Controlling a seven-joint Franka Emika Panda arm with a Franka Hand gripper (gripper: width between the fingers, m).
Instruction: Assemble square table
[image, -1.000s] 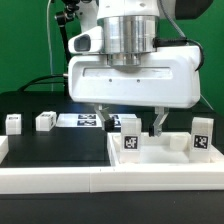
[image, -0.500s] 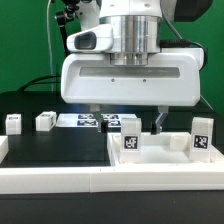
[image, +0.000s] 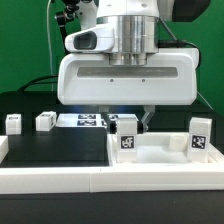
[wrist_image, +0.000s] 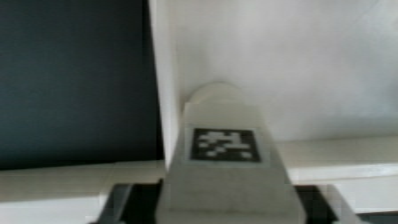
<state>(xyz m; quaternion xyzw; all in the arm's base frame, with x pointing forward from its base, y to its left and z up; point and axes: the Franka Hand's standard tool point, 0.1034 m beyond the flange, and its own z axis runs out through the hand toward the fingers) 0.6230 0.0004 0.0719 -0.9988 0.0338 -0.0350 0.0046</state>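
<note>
Exterior view: the tool (image: 128, 122) hangs straight down over the top (image: 165, 158), which lies flat on the worktop (image: 55, 150) directly beneath it, rim up. A leg (image: 128, 138) stands upright between the jaws, probably so it can be pinched by its flat sides. The jaws stand narrow, hugging it.

Wrist view: the leg (wrist_image: 224, 140) fills the tool's (wrist_image: 228, 205) gap. Both fingers (wrist_image: 139, 203) appear pressed against its sides, so I judge it gripped.

Four legs (image: 45, 121), one tabletop (image: 160, 162), one marker board (image: 85, 121).
</note>
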